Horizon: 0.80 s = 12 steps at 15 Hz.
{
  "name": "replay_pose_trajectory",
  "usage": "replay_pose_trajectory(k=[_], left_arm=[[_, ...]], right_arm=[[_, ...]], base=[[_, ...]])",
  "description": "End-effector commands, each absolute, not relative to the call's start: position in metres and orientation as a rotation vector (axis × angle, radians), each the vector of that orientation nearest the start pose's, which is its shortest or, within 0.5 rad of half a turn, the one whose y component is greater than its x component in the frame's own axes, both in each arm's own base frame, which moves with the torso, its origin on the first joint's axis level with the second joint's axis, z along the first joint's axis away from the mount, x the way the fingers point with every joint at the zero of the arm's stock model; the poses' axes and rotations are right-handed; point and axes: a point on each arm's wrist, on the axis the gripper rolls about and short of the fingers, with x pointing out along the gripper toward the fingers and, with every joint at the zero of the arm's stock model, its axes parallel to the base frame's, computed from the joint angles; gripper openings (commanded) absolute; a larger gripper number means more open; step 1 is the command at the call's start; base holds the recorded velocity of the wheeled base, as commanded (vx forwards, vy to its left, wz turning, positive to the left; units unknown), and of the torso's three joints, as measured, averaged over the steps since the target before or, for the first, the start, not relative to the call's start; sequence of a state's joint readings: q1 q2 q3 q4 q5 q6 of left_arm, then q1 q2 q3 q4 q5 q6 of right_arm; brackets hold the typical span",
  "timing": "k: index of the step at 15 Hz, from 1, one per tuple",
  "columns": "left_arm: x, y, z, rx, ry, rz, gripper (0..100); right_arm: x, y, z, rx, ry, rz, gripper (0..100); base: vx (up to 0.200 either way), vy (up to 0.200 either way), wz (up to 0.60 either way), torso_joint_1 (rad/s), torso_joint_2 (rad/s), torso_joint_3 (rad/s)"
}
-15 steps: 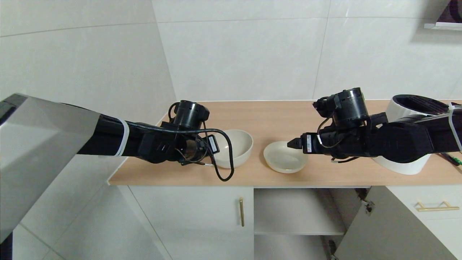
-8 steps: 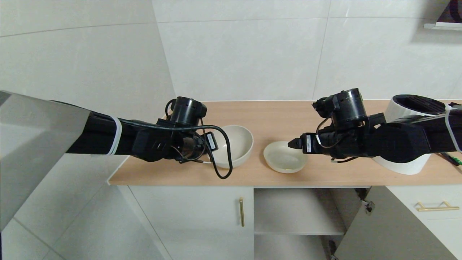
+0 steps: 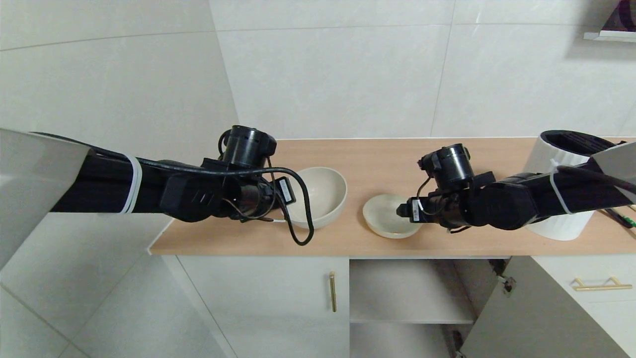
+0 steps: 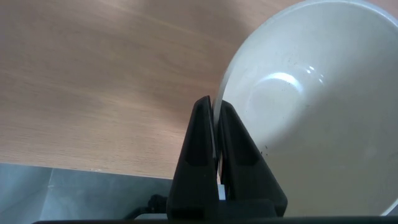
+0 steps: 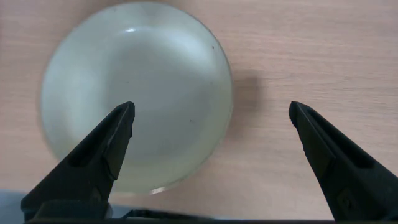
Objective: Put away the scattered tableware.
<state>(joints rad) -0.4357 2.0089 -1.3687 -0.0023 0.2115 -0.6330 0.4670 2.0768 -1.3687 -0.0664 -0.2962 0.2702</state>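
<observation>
While its rim is pinched between the pressed-together fingers of the left gripper (image 4: 214, 107), the larger cream bowl (image 3: 323, 194) is held over the left part of the wooden countertop (image 3: 377, 156), near the front edge. A slight tilt is seen in it (whether its base touches the wood cannot be told). In the left wrist view one finger lies inside the bowl's wall and the other outside, with the pale, glossy interior beyond them.

Just to that bowl's right, and apart from it, the smaller pale bowl (image 3: 385, 219) is set upright on the countertop. The right gripper (image 3: 402, 210) is held low over it with its jaws spread wide. In the right wrist view one fingertip (image 5: 121, 121) is seen above the bowl's interior and the other above bare wood beside the rim, so that the rim's near side lies between them; nothing is gripped.

At the countertop's right end a white appliance (image 3: 551, 154) with a dark top is stood. Below, a cabinet (image 3: 278, 298) with a brass handle (image 3: 332, 292) is seen, and beside it an open compartment with a shelf (image 3: 407, 298).
</observation>
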Motion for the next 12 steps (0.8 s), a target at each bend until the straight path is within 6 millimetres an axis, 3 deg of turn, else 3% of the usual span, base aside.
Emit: replay_pose_trajectory(k=[1,6,7,12], left_arm=[[0.3584,-0.1616,0.1694,-0.41,0.641,-0.017,0],[0.3581,-0.1614,0.17,-0.412,0.64,-0.017,0],[0.3581,-0.1614,0.17,-0.412,0.64,-0.017,0],[0.3579,-0.1613,0.1706,-0.412,0.638,-0.017,0]], right_arm=[[0.3732,0.1791,0.1329,0.012,0.638,0.075,100],[0.379,0.1763,0.1295,0.015,0.639,0.063,100],[0.3795,0.1758,0.1299,0.016,0.637,0.062,0],[0.3807,0.175,0.1282,0.019,0.639,0.06,0]], base=[[0.0,0.0,0.0,0.0,0.0,0.0],[0.0,0.0,0.0,0.0,0.0,0.0],[0.0,0.0,0.0,0.0,0.0,0.0],[0.0,0.0,0.0,0.0,0.0,0.0]])
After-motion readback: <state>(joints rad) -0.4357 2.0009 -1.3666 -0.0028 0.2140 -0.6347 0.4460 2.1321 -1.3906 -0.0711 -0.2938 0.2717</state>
